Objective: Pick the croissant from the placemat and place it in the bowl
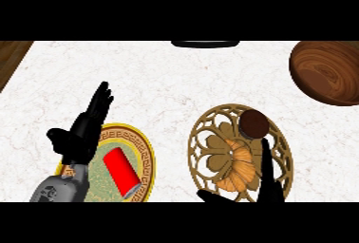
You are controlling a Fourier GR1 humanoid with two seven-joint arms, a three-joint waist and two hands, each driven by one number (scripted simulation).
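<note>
The golden-brown croissant [237, 163] lies on a round gold lattice placemat [204, 129] right of centre. My right hand [270, 187] comes up from the lower edge over the mat's near part. Its straight fingers [266, 154] lie along the croissant's right side and its thumb [210, 195] spreads left below it; the hand is open. The brown wooden bowl [329, 71] stands at the far right, partly cut off by the edge. My left hand [76, 138] rests open at the left, fingers pointing up.
A dark brown round item [254, 122] sits on the mat just beyond the croissant. A yellow-rimmed plate [145, 152] with a red can [120, 172] lies under my left forearm. A black object [204, 43] shows at the far edge. The counter's wooden edge [10, 57] is at the far left.
</note>
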